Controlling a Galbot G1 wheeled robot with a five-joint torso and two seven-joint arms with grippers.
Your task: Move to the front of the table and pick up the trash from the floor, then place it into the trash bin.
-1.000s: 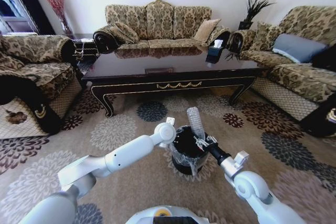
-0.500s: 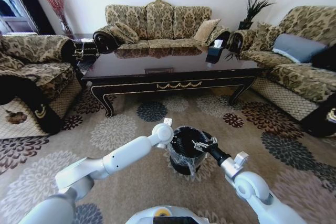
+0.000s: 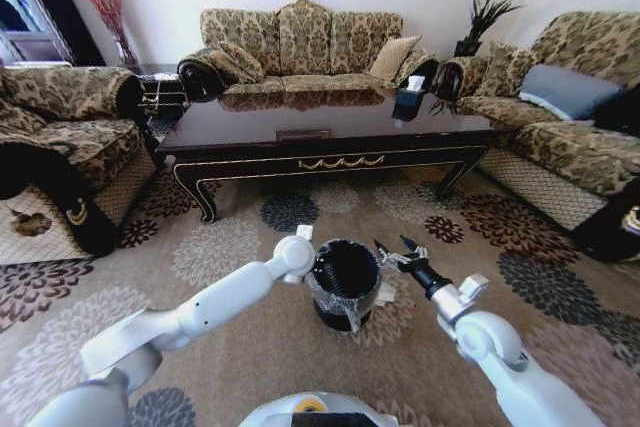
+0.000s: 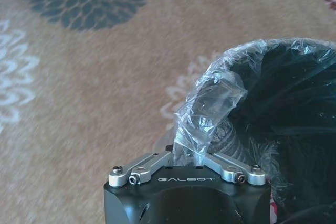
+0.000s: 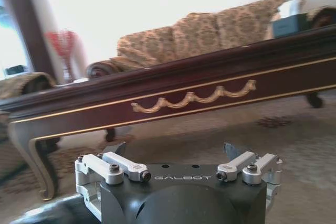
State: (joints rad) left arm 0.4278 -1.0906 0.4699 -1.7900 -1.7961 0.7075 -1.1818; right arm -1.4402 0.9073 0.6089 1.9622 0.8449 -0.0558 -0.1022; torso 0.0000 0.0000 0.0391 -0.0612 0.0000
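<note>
Bin-side motion, front of tabletop (image 3: 330,162).
Left pincer (image 4: 186,153) clenched on liner (image 4: 210,106) at trash bin (image 3: 345,282) rim; right pincer (image 3: 398,250) released, empty, just beside rim, in midair. Risk: tugging liner, tipping bin.

Trash bin (image 3: 344,284) on floor (image 3: 240,247), before table (image 3: 320,137), between both arms

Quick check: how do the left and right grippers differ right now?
The left gripper is shut on the clear plastic liner at the round black trash bin's rim; the right gripper is open and empty. The left touches the bin; the right sits beside it, pointing at the dark glossy table. Both hover low over the patterned carpet.
</note>
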